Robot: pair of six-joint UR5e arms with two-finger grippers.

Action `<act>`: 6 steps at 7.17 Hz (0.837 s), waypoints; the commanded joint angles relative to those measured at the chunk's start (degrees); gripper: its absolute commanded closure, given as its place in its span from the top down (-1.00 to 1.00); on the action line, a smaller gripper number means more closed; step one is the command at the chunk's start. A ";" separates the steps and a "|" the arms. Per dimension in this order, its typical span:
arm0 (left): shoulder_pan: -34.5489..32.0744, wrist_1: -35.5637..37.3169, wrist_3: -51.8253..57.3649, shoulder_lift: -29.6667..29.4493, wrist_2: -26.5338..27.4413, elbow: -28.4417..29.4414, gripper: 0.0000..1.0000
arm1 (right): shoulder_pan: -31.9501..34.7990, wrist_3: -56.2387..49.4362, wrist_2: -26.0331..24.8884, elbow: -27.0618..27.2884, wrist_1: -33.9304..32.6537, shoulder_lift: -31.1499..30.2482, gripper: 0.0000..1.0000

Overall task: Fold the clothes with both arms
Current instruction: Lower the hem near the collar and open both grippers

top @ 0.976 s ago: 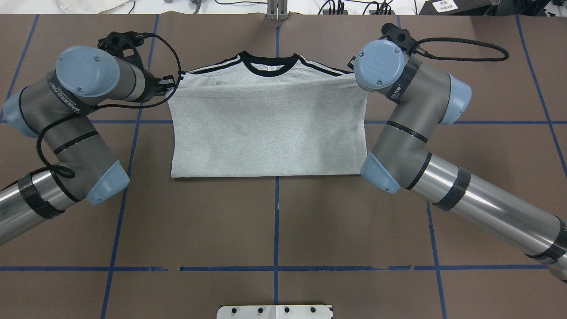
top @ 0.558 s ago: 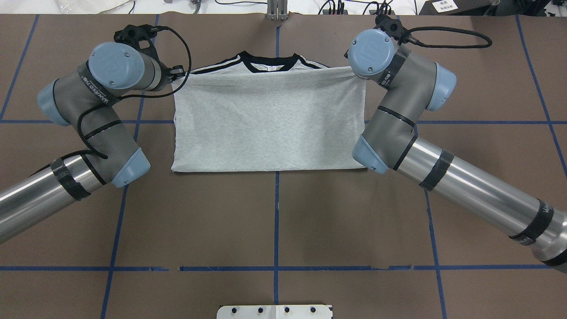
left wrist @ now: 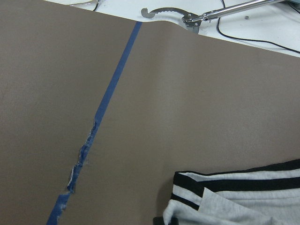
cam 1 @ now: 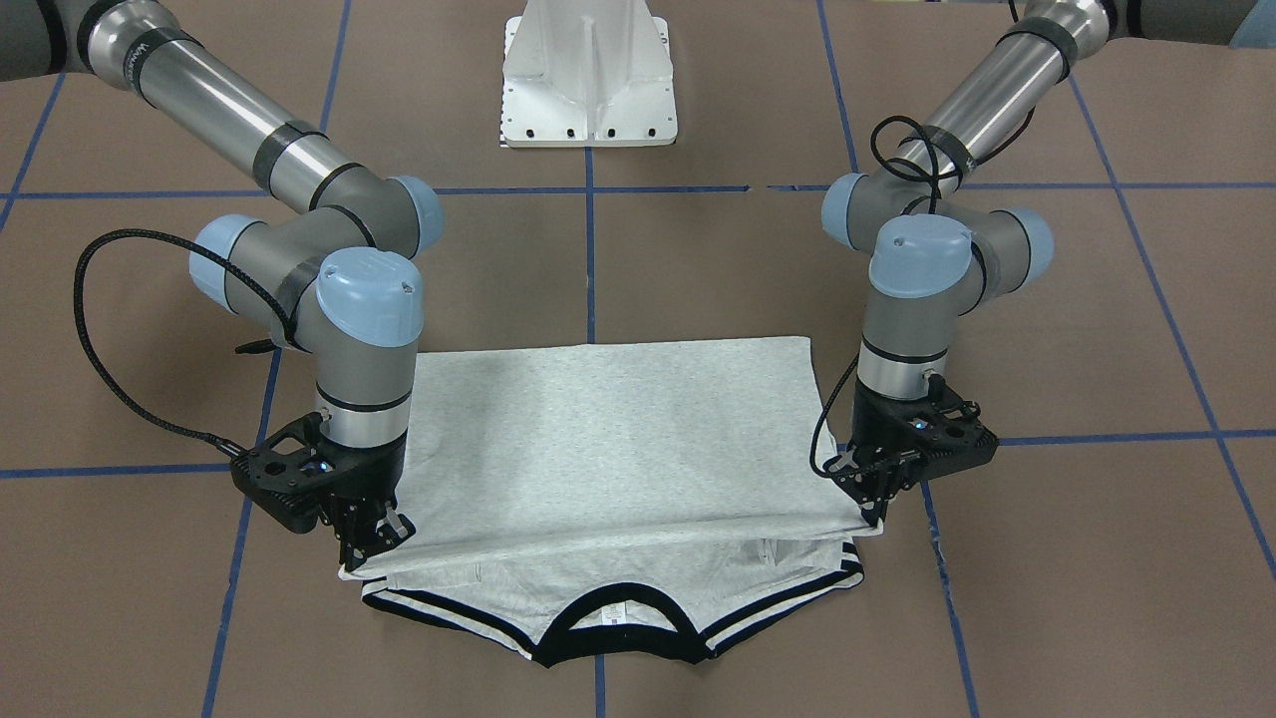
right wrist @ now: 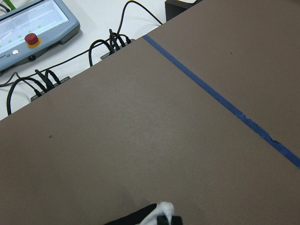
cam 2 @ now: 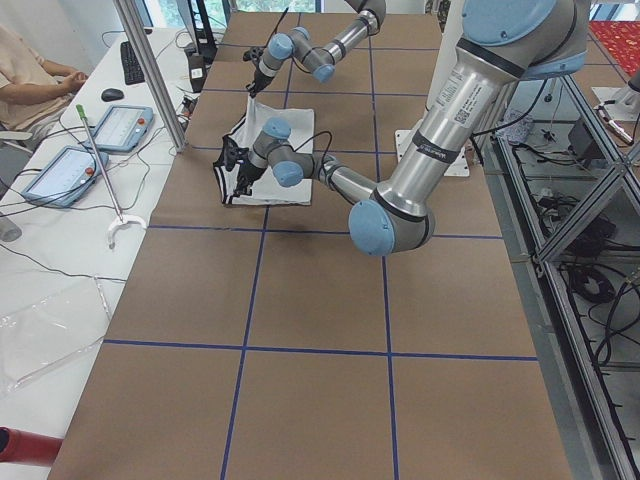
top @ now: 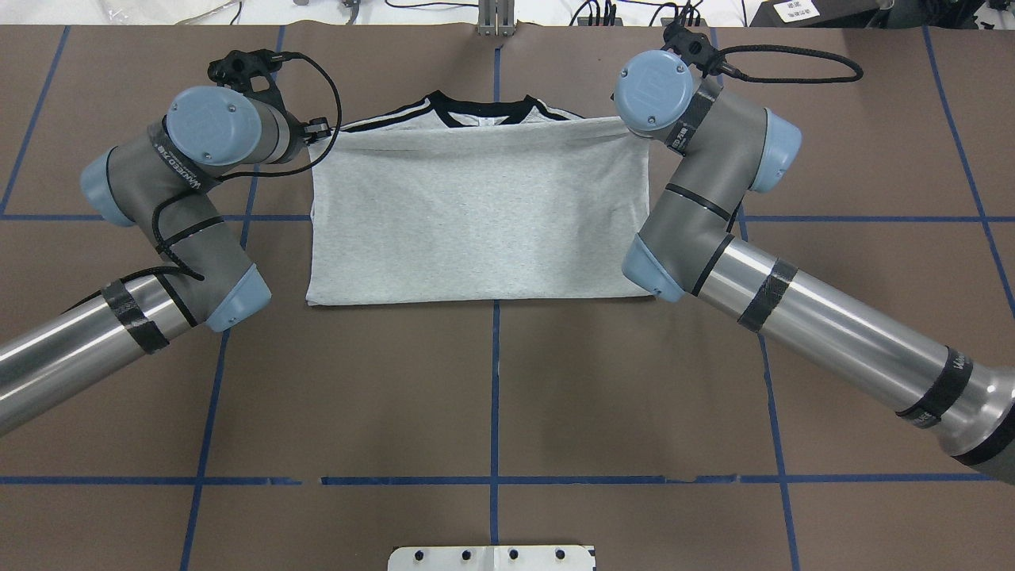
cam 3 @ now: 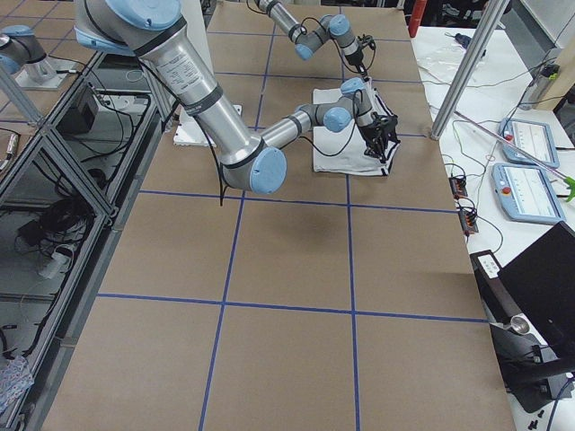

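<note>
While both tools grip the shirt [top: 484, 214], it lies folded on the table [top: 492, 412], upper centre of the overhead frame, astride the middle blue tape line [top: 494, 381].

Shirt: plain grey lower half doubled over the upper half. The folded-over edge stops just short of the collar [cam 1: 618, 638]. Collar and striped shoulder trim [cam 1: 439, 610] show past that edge, at the bottom of the front view.

Left tool [cam 1: 877, 511]: right side of the front view, pointing down, fingers narrowed onto the corner of the top layer. In the left wrist view, striped sleeve [left wrist: 234, 197] sits at lower right, grey cloth at the bottom edge.

Right tool [cam 1: 371, 534]: left side of the front view, also pointing down, pinching the opposite corner of the same layer. In the right wrist view, a tuft of pale cloth [right wrist: 161, 208] sits at the dark fingertip, bottom edge.

The top layer's edge runs nearly straight between the two tools (a slight crease near the left tool's corner). It lies low over the layer beneath; whether it touches, I cannot tell.

Left arm [top: 182, 214] and right arm [top: 714, 214] flank the shirt, elbows bent, wrists over its upper corners.
</note>
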 commanded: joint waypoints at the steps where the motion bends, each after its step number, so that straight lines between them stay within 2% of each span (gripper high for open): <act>1: 0.00 -1.50 -0.10 -0.90 0.08 1.32 -0.94 | 0.00 0.14 -0.02 -0.16 0.90 0.05 -1.00; 2: 0.00 -1.51 -0.10 -0.99 0.08 1.32 -0.80 | 0.00 0.31 -0.02 -0.16 1.17 0.13 -1.00; 3: 0.00 -1.59 -0.10 -0.91 0.08 1.76 -0.70 | 0.00 0.23 -0.02 -0.24 1.17 0.13 -0.88; 5: -0.26 -4.40 -0.10 -0.38 0.08 2.91 -0.64 | 0.18 0.14 -0.02 -0.24 1.17 0.31 -0.73; 6: -0.35 -4.49 -0.10 -0.20 0.08 2.91 -0.53 | 0.27 0.14 -0.02 -0.24 1.17 0.40 -0.70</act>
